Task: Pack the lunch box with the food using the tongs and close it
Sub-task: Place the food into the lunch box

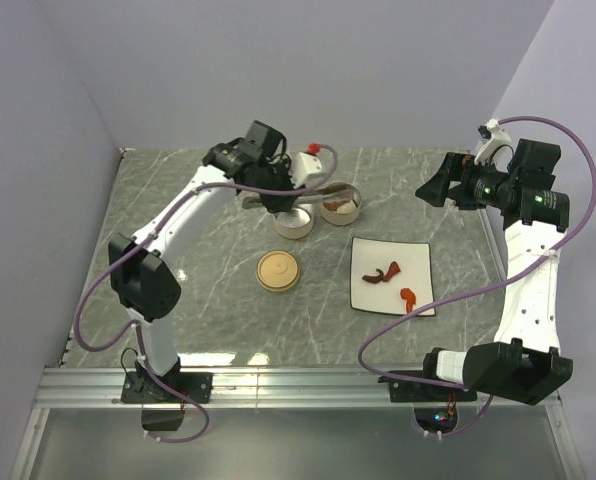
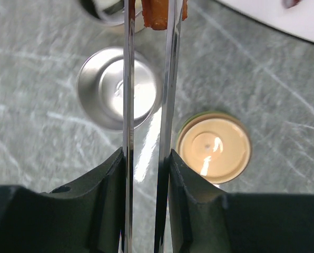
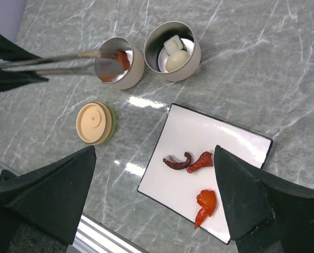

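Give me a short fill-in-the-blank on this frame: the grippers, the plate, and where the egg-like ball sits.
1. The left gripper holds the tongs, while the right gripper stands ___.
2. The white plate carries ___ food pieces.
3. The egg-like ball lies in the tin nearer the white ___.
Missing words: open; three; plate.
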Controlling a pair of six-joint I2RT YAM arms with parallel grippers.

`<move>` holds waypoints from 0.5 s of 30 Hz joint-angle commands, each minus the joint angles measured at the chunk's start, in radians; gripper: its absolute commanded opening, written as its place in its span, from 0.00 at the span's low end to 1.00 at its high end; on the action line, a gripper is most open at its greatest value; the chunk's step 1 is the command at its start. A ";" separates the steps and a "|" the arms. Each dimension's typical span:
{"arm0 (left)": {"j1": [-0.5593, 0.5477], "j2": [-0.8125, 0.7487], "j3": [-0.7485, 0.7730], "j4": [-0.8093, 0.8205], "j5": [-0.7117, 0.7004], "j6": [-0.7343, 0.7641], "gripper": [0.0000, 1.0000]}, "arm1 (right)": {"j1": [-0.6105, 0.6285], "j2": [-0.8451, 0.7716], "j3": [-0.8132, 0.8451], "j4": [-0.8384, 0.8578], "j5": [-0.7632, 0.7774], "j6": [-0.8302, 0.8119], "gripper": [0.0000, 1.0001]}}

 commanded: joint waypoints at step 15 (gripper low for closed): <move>0.235 -0.057 -0.176 0.104 0.048 0.005 0.36 | -0.008 0.001 0.022 0.002 -0.012 -0.009 1.00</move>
